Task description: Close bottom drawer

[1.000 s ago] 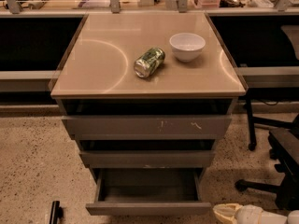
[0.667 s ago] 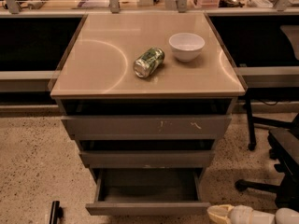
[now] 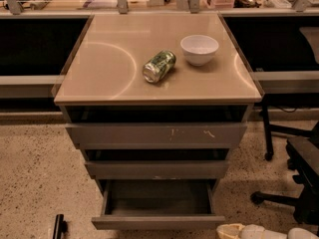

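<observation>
**Bottom drawer** (image 3: 158, 222): the lowest of three grey handleless fronts under the desk's near edge. It stood pulled well out, with its shallow grey box open to view.

**Gripper** (image 3: 230, 231): pale, low by the floor, just beside the right end of that drawer's front and below the desk's near right corner. Whether it was wide or narrow could not be told, nor whether it touched the front.

**Middle drawer** (image 3: 157, 170): plain grey front, directly above.

**Top drawer** (image 3: 124, 134): taller front, with pale scratch marks right of centre.

**Desk** (image 3: 99, 78): glossy tan top.

**Drink can** (image 3: 159, 66): green, lying on its side near the desk's middle.

**Bowl** (image 3: 199, 49): white, upright, toward the far right corner, near the can but apart from it.

**Office chair** (image 3: 304, 183): dark, on the speckled floor (image 3: 35, 173) beyond the right edge.
</observation>
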You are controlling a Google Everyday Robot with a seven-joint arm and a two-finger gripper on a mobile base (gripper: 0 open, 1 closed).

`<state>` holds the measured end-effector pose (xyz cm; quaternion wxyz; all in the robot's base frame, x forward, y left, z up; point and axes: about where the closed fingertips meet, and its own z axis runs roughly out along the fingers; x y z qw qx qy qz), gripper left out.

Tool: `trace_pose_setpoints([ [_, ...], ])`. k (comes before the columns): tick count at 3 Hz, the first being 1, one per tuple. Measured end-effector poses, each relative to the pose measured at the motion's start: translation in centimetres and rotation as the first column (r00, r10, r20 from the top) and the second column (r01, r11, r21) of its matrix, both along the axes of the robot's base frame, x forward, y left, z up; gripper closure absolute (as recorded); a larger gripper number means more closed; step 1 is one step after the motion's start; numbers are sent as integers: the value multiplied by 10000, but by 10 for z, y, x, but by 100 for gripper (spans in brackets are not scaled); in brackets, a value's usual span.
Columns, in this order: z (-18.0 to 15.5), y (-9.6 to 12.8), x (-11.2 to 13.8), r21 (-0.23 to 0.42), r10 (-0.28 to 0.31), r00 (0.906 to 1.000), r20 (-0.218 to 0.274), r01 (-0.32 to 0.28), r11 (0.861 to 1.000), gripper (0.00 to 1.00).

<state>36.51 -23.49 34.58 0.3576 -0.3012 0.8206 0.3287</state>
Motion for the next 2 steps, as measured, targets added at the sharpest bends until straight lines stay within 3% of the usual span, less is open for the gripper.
trace_pose_setpoints([
  [1, -22, -4, 19, 242, 39, 10000, -57, -38, 9997, 100],
  [2, -69, -5, 48, 714, 163, 9992, -377, -136, 9974, 100],
])
